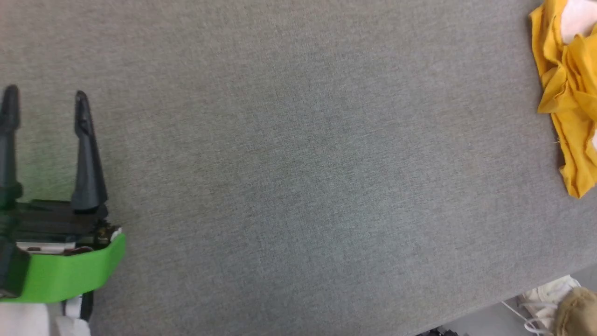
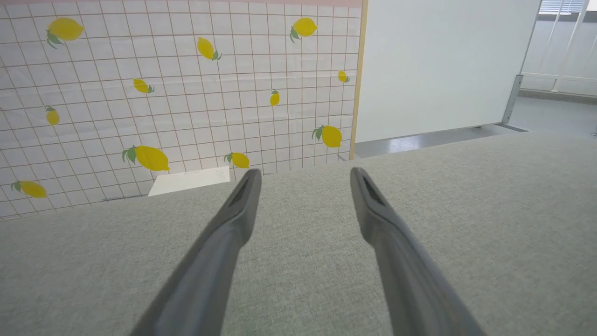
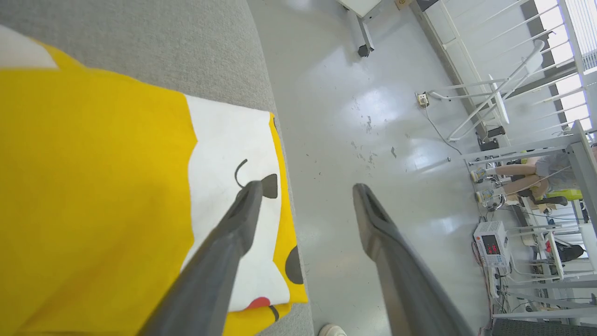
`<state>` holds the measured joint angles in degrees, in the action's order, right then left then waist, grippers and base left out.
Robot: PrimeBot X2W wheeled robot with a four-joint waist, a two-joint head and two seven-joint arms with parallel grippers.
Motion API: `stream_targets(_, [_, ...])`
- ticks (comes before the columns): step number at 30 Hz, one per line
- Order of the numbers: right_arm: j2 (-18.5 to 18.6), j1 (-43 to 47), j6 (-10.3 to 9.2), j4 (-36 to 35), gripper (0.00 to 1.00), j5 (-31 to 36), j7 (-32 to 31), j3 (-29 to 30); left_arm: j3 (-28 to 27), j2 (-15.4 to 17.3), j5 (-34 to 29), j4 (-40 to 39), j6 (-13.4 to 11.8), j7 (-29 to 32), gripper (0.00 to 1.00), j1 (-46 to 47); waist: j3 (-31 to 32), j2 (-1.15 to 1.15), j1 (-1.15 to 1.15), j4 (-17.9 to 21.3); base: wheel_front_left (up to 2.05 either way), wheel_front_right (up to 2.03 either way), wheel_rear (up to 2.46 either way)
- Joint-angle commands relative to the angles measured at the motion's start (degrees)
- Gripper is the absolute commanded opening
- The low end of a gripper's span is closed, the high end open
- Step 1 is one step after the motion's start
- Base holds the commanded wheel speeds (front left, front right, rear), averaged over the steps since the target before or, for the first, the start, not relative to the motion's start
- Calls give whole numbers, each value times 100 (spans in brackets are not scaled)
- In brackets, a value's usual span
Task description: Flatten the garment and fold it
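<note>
The left gripper (image 1: 45, 93) hovers over the grey cloth-covered table (image 1: 298, 163), its fingers spread wide and empty. The right gripper (image 3: 306, 186), also wide open and empty, hangs above the table's edge. There the yellow garment (image 3: 93, 186) lies, cut off by the frame. Beyond the table are a glossy floor (image 3: 350, 116) and a lemon-print wall (image 2: 140, 93).

Left gripper (image 1: 45, 93): two long dark grey fingers (image 1: 86, 154) tapering to rounded tips, rising out of a black ribbed block (image 1: 51, 221). Bright green band (image 1: 70, 273) wrapping the wrist below it, white casing (image 1: 25, 322) showing beneath. Right gripper (image 3: 306, 185) wearing the same matte grey fingers, each carrying a slotted inner face near the tip.
</note>
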<state>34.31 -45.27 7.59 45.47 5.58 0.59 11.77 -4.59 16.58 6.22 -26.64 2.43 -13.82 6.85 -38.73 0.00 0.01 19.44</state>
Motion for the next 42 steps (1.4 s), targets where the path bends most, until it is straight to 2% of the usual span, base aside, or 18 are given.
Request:
stream_targets(1, [-5, -90, -10, 45, 100, -19, 90, 31, 25, -43, 69, 72, -37, -47, 100, 34, 288, 0, -1, -121, 0, 0, 0])
stream_targets(7, [-216, 58, -10, 61, 100, -257, 474, 23, 151, -282, 139, 452, -82, -100, 100, -106, 972, 0, -1, -322, 0, 0, 0])
stream_targets(11, [-533, 262, -10, -160, 100, -541, 676, -169, 242, -451, 203, 655, -81, -112, 100, -238, 1443, 0, -1, -475, 0, 0, 0])
stream_targets(17, [-1128, 842, -10, -884, 100, -1384, 758, -761, 294, -691, 271, 843, -84, -116, 100, -474, 2100, 0, -1, -703, 0, 0, 0])
stream_targets(22, [-1450, 1604, -10, -1917, 100, -1644, 560, -1206, 296, -847, 331, 1088, -92, -117, 100, -751, 2590, 0, -1, -902, 0, 0, 0])
stream_targets(29, [-1907, 2550, -10, -3441, 100, -1567, 302, -1201, 372, -958, 359, 1571, -200, -91, 100, -982, 3052, 0, -1, -1183, 0, 0, 0])
stream_targets(33, [-2277, 3100, -10, -4200, 100, -1238, 345, -1000, 452, -978, 269, 1714, -260, -94, 100, -1037, 3209, 0, -1, -1308, 0, 0, 0])
stream_targets(37, [-2627, 3590, -10, -4687, 100, -855, 449, -919, 517, -1009, 207, 1783, -297, -104, 100, -1107, 3288, 0, -1, -1360, 0, 0, 0])
stream_targets(42, [-2956, 4139, -10, -4954, 100, -420, 730, -817, 613, -1068, 152, 1896, -324, -114, 100, -1241, 3436, 0, -1, -1374, 0, 0, 0])
